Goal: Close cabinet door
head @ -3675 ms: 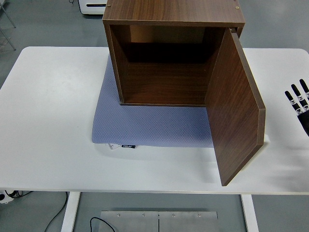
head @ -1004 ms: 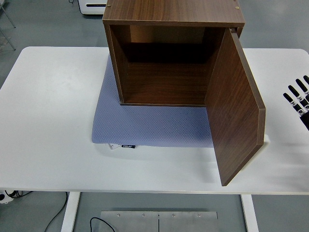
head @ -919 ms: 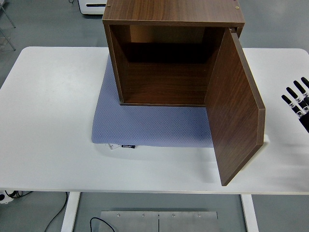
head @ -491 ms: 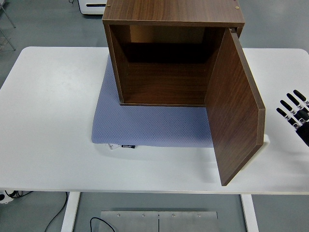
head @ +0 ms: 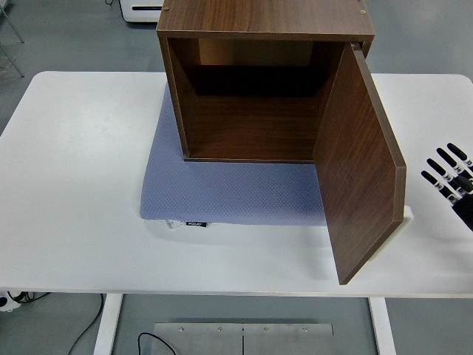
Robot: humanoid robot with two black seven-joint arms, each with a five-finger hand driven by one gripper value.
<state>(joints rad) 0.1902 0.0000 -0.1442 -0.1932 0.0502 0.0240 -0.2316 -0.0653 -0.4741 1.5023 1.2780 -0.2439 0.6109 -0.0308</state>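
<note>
From the head view, my right hand [head: 448,180] comes in at the right edge of the bench [head: 81,185], with its fingers [head: 436,180] spread apart and pointing up and to the left. It holds nothing and touches nothing. My left hand is out of view, so the right hand is the only one placed to do this job.

The cabinet [head: 266,81] stands at the middle back of the bench on a blue mat [head: 229,196], its opening facing me and its inside bare. The door [head: 362,174] is hinged on the cabinet's right side and swung wide open, reaching out toward the near edge of the bench. Its long flat face runs from the hinge at the back to its free edge at the front.

The door lies to the left of my hand, near but apart, with a strip of bare bench between them. My fingertips face its outer side, the side I judge I must push. To shut it, I expect to press that outer face leftward near the free front edge, swinging it across the opening.
</note>
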